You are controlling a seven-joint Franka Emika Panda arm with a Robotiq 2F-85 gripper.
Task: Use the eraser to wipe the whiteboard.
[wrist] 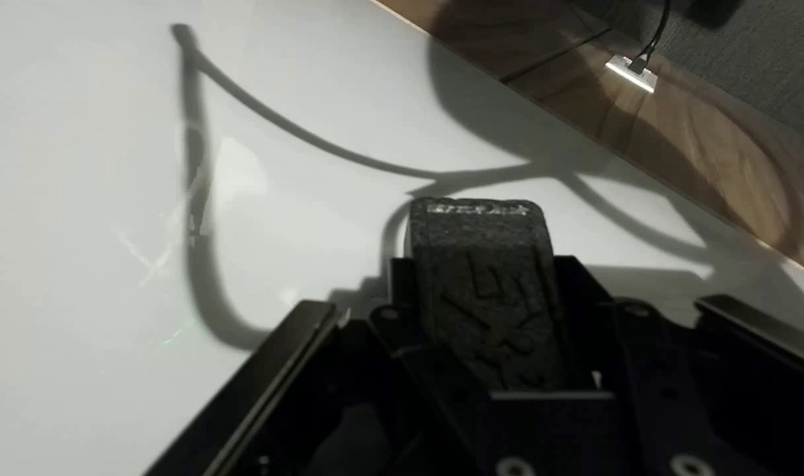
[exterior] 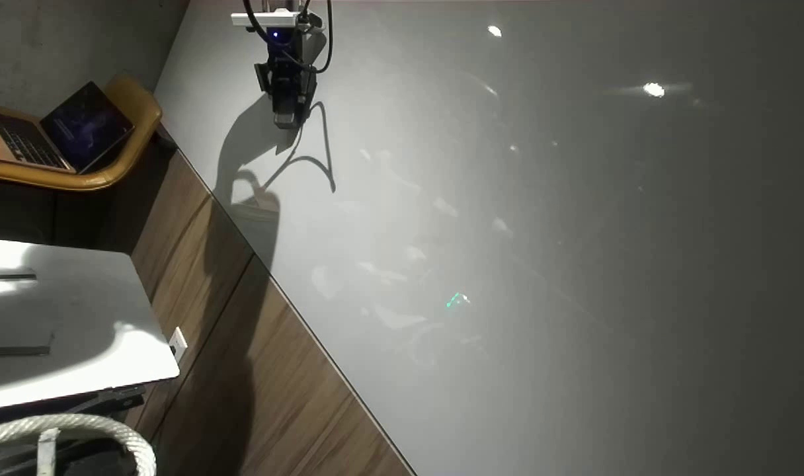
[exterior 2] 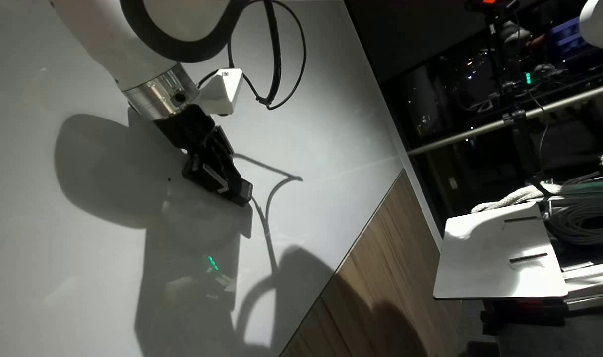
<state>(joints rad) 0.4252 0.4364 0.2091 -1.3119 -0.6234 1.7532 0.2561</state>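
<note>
A dark grey eraser [wrist: 484, 297], with dark lines across its upper face, is clamped between the black fingers of my gripper [wrist: 486, 272]. Its far end sticks out past the fingertips. In both exterior views the eraser [exterior: 287, 120] [exterior 2: 244, 192] shows as a small block at the tip of the gripper [exterior 2: 217, 171]. The glossy whiteboard [exterior: 541, 370] [exterior 2: 321, 124] [wrist: 78, 165] spreads behind it, carrying bright reflections and pale smudges. Shadows of the arm and cable fall on the board around the eraser. Whether the eraser touches the board, I cannot tell.
Brown wood-grain panelling [exterior: 296, 390] [wrist: 693, 145] borders the whiteboard along a slanting edge. A power outlet [wrist: 632, 73] with a plug sits on it. A white tabletop [exterior 2: 500, 258] stands off the panelling. A laptop [exterior: 84, 129] lies on a tan chair [exterior: 134, 109]. Cables [exterior 2: 276, 59] loop from the wrist.
</note>
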